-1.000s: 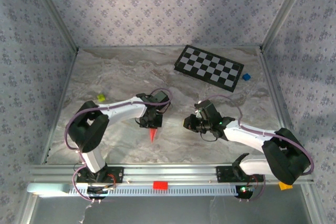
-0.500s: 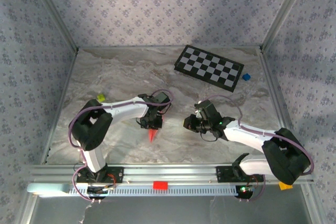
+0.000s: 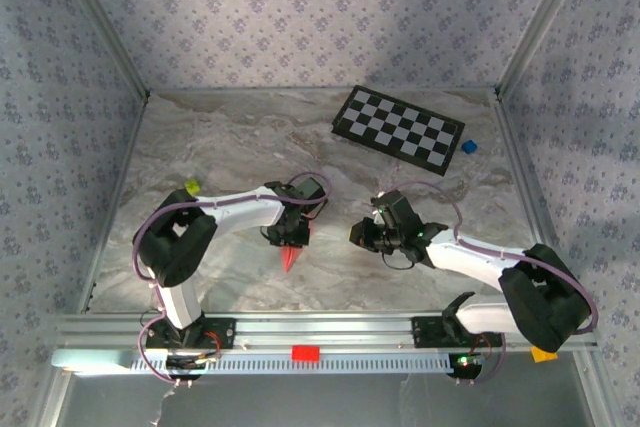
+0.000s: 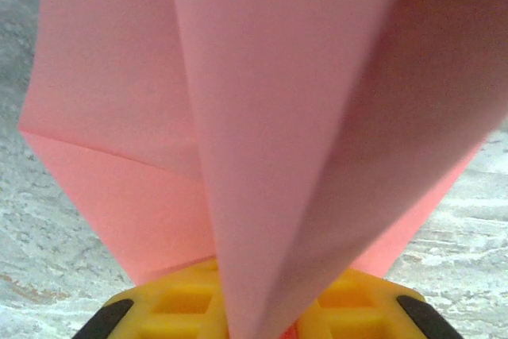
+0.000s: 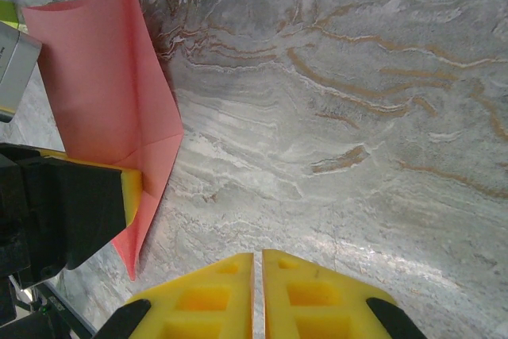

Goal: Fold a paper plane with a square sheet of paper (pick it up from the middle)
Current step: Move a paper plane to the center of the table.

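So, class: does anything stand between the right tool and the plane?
Nothing visible does. Bare table lies between the right tool and the plane; the left tool is at the plane itself, not in the gap.

paper plane (image 3: 291, 255) | pink-red folded dart, creased | tip toward near edge | wide end possibly lifted

Paper plane (image 3: 291, 256) left of right hand (image 3: 364, 236) (checkerboard (image 3: 398, 129) behind)

- A grey marbled table (image 3: 230, 137) is carrying everything.
- A checkered board (image 3: 398, 129) is lying far right, with a blue block (image 3: 468, 147) just beside it.
- A small yellow-green piece (image 3: 192, 187) is sitting at the left.
- A pink paper plane (image 3: 291, 257) is pointing toward the near edge.
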You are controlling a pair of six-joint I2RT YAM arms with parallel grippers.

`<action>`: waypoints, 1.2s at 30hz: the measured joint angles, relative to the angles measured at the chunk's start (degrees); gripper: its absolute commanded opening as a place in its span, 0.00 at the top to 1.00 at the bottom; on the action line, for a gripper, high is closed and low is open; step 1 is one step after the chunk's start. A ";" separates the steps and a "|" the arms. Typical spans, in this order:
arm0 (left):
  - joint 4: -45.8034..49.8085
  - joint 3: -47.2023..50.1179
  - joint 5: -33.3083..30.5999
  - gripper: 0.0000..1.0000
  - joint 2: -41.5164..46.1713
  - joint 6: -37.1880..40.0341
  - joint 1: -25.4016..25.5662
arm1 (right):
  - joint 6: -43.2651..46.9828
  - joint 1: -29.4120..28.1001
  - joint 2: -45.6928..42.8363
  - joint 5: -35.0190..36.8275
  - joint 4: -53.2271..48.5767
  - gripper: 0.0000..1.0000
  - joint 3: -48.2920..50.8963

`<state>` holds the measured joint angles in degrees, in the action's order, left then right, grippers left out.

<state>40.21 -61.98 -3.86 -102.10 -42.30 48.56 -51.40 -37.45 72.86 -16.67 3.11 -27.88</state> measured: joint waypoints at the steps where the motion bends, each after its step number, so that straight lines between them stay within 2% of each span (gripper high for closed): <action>1: -0.26 0.11 -0.07 0.75 0.04 -0.37 0.00 | 0.02 0.00 0.00 0.00 0.02 0.88 0.00; 6: -1.68 0.74 -0.13 0.68 0.44 -2.27 0.00 | 0.00 0.11 0.00 0.00 0.00 0.88 0.02; 14: -2.43 0.42 -1.97 0.62 -0.07 -6.05 0.90 | 0.24 1.01 -0.09 0.00 -0.42 0.87 0.00; 22: -0.09 -3.50 -5.20 0.60 -3.06 -8.02 2.38 | 0.83 1.99 -1.03 0.00 -1.51 0.87 0.00; 36: -0.13 -4.33 -5.16 0.59 -2.91 -7.43 2.34 | 1.29 3.10 -2.56 -0.02 -1.79 0.86 0.00</action>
<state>40.07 -66.30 -9.02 -105.01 -49.74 50.89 -50.11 -34.35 70.30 -16.69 1.32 -27.88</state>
